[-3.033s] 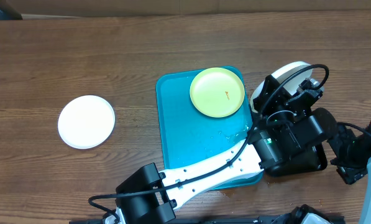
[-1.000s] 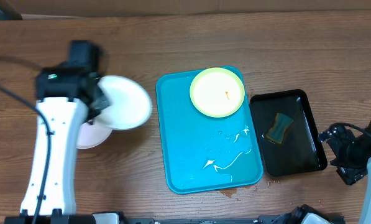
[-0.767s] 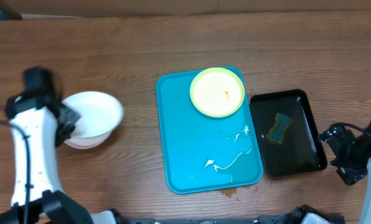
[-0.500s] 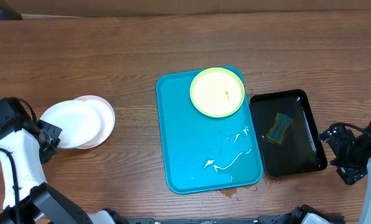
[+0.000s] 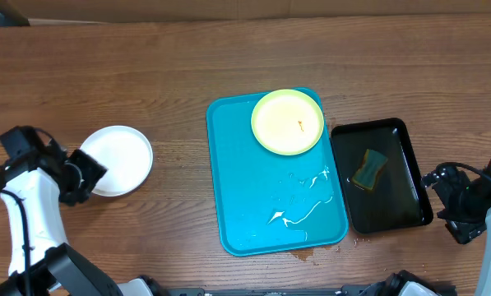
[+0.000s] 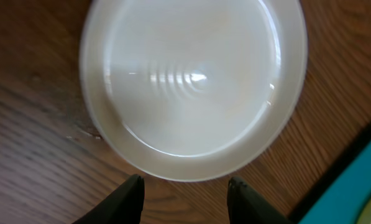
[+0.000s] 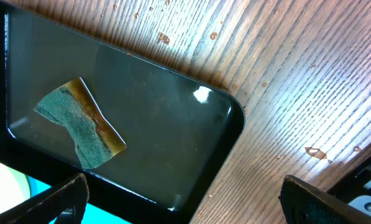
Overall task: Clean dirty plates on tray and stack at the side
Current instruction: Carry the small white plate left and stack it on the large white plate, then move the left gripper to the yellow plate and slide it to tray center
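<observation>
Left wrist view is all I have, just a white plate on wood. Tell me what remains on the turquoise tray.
Observer: One yellow-green plate lies in the far right corner of the turquoise tray, with a small orange smear on it.
Operator: Give me the sponge's position.
Observer: The green sponge lies in the black tray, which sits just right of the turquoise one.
Operator: Report the rest of the tray floor.
Observer: Thin white streaks that look wet cross its near half. There is no other plate on it.
</observation>
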`<act>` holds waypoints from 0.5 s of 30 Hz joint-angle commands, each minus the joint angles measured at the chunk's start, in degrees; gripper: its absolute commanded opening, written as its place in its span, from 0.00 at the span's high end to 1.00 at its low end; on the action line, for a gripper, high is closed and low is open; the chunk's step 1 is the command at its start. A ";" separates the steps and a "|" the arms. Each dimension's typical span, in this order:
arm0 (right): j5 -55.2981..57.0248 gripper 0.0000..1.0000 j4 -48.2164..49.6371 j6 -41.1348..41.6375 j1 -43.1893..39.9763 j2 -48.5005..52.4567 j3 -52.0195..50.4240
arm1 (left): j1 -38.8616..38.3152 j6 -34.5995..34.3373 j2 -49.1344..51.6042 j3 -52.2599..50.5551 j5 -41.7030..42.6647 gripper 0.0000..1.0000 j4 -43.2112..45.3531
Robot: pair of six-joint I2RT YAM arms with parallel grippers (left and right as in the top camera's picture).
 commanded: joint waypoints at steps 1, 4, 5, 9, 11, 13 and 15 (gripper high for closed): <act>0.11 0.00 0.42 -0.46 -0.15 -0.15 -0.11 | -8.81 5.51 -2.89 2.36 6.75 0.54 -0.02; -0.28 0.00 1.01 -1.51 -0.15 -0.15 -0.11 | -21.75 9.09 -2.62 2.23 5.99 0.51 3.17; -1.40 0.00 1.27 -3.08 -0.15 -0.15 -0.11 | -26.08 9.68 -2.29 2.23 4.66 0.48 4.87; -7.74 0.00 1.99 -8.87 -0.15 -0.15 -0.11 | -41.92 10.82 0.52 2.23 -5.53 0.29 14.14; -10.16 0.00 2.08 -10.93 -0.15 -0.15 -0.11 | -47.91 9.40 2.97 2.23 -9.66 0.28 19.56; -12.50 0.00 2.03 -12.61 -0.09 -0.15 -0.11 | -51.34 5.90 5.64 2.23 -10.69 0.32 23.82; -15.17 0.00 2.03 -14.62 0.39 -0.15 -0.11 | -53.11 0.72 8.61 2.23 -10.67 0.39 26.99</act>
